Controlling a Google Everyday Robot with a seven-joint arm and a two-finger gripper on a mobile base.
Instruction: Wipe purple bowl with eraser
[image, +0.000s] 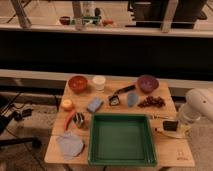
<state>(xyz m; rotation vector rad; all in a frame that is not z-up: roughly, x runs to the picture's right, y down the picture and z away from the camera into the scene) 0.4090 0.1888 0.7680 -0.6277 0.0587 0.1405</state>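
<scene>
Hovering at the table's (172, 150) right edge, claw (179, 121) sits pressed together against the eraser (170, 126), hold unconfirmed, likely staged to carry it to the purple bowl (147, 83), far-right corner.

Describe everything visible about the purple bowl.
The purple bowl is round, shallow and dark purple-maroon, plain. It stands upright at the wooden table's far right corner. A dark red cluster lies just in front, a black-handled tool to its left as seen; neither visibly touches it. The gripper, shut, is by the table's right edge, nearer the front, well apart.
</scene>
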